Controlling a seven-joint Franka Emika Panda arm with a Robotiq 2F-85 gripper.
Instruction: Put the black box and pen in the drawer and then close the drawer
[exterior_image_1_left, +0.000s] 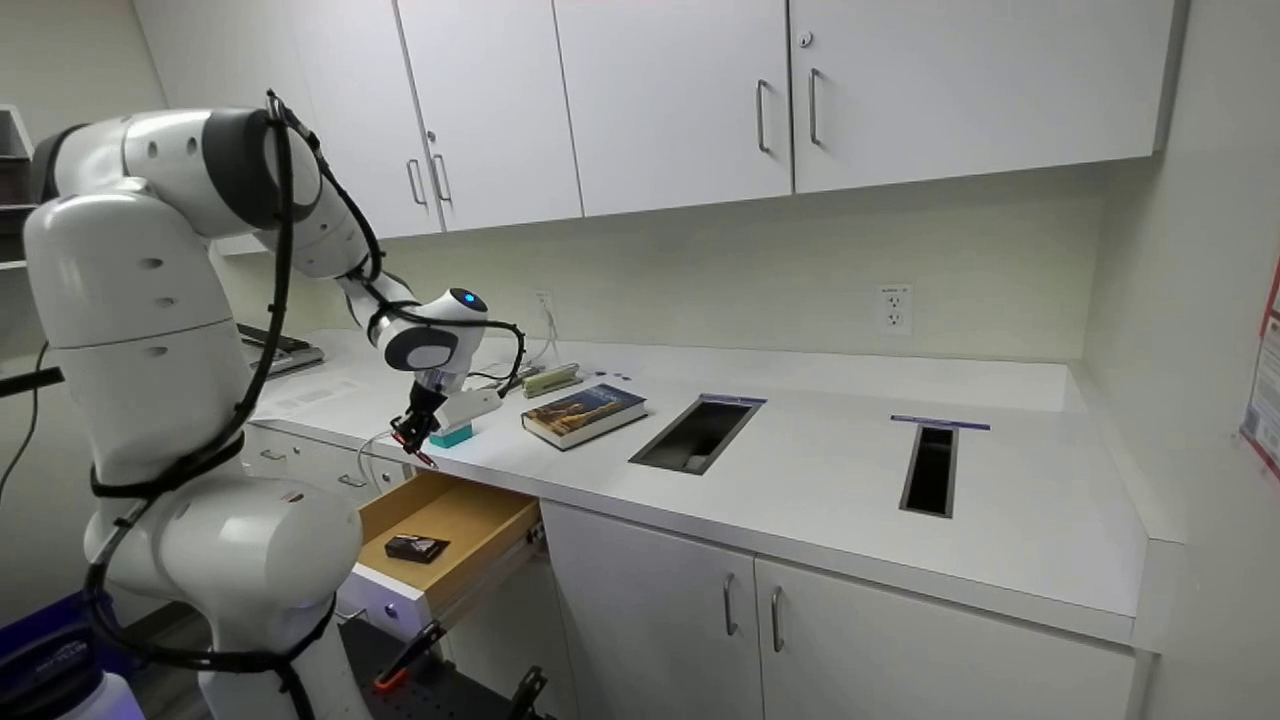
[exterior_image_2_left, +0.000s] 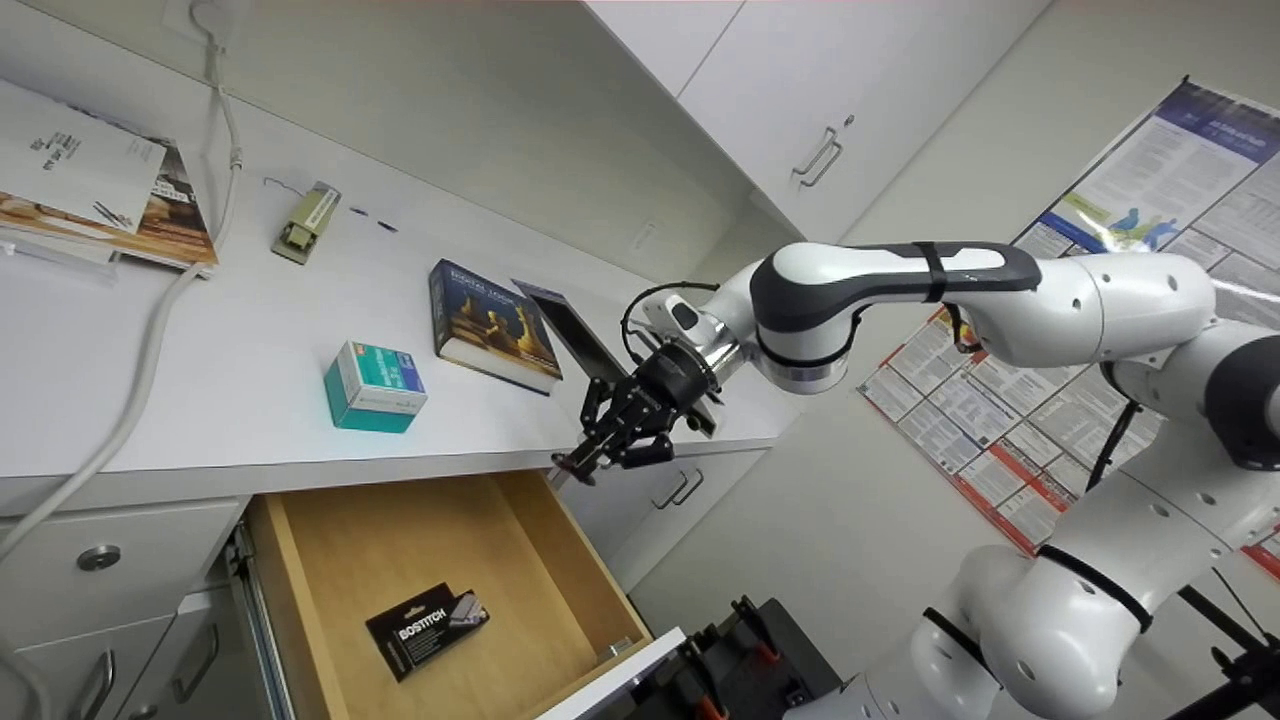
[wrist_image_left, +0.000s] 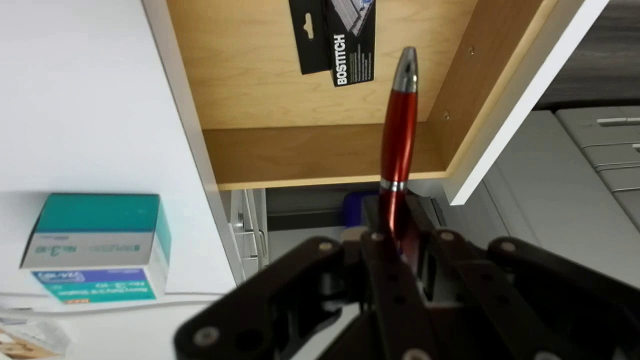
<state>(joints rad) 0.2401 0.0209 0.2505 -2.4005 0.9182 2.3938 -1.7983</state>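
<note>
The drawer (exterior_image_1_left: 478, 505) is pulled out, with a light-brown wooden inside and a white front; it also shows in an exterior view (exterior_image_2_left: 530, 560) and the wrist view (wrist_image_left: 245, 80). The black box (exterior_image_2_left: 425, 630), marked BOSTITCH, lies flat on the drawer's floor; it also shows in an exterior view (exterior_image_1_left: 415, 547) and the wrist view (wrist_image_left: 354, 60). My gripper (wrist_image_left: 392, 215) is shut on the red pen (wrist_image_left: 400, 130), whose silver end points away from the jaws. In both exterior views the gripper (exterior_image_1_left: 412, 440) (exterior_image_2_left: 580, 462) is above the drawer, by the counter's front edge.
A teal and white staples box (exterior_image_2_left: 375, 385) stands on the counter (exterior_image_2_left: 300, 330) near its edge. A book (exterior_image_1_left: 583, 415), a green stapler-like object (exterior_image_2_left: 306, 222) and a white cable (exterior_image_2_left: 150, 360) lie on the counter. Two dark slots (exterior_image_1_left: 698, 435) are cut into the counter.
</note>
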